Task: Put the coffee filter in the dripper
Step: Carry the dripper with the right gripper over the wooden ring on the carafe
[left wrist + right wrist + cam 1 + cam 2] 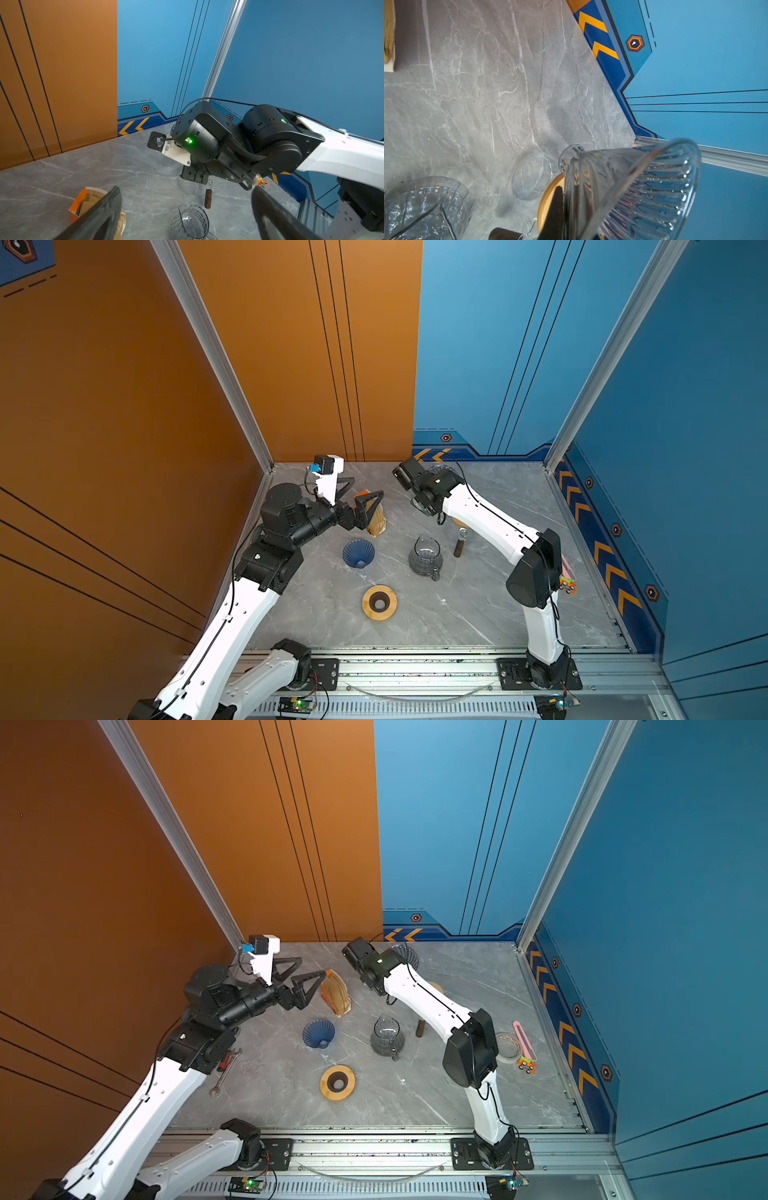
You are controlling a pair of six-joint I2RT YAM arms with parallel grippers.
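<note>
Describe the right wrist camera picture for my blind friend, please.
A clear, ribbed glass cone, tilted and close to the camera, is held by a dark end effector. Beyond it lies a grey marble table with a glass jug, and a blue wall with orange arrows stands behind.

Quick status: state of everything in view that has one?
left gripper: open, empty, beside filter pack
right gripper: shut on clear dripper
clear dripper: held tilted, no filter inside
filter pack: lying on table, ungripped
blue dripper: on table, empty
carafe: upright, empty
wooden ring: flat, bare
</note>
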